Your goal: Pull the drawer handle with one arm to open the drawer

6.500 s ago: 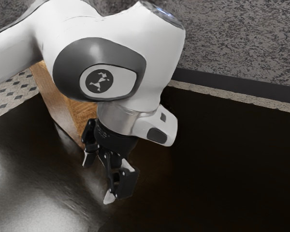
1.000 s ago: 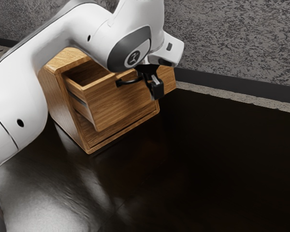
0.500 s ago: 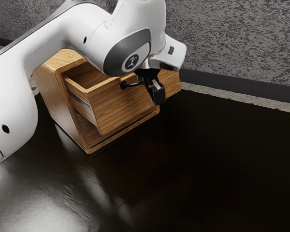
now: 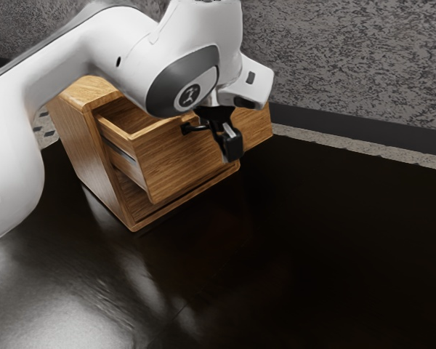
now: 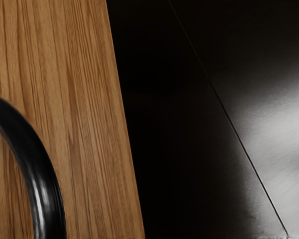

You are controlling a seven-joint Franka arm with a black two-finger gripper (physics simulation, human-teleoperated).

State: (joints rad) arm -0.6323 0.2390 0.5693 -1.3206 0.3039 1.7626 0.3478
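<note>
A wooden cabinet (image 4: 94, 156) stands on the dark table, and its drawer (image 4: 178, 156) is pulled partway out toward the exterior view's right. The black curved drawer handle (image 4: 192, 129) sticks out from the drawer front. My black gripper (image 4: 229, 145) hangs over the drawer front, shut on the handle's right end; one finger (image 4: 233, 142) shows in front, the other is hidden behind it. In the wrist view the handle (image 5: 35, 174) arcs across the wooden drawer front (image 5: 74, 99), close under my hand.
The glossy dark tabletop (image 4: 312, 247) stretches to the exterior view's right and front of the cabinet. A rough grey wall (image 4: 349, 51) with a black skirting runs along the back. My white arm covers the cabinet's top.
From a second ago the drawer has slid a little further out with my gripper on its handle. In the last half second my hand shifted slightly leftward; the drawer stayed.
</note>
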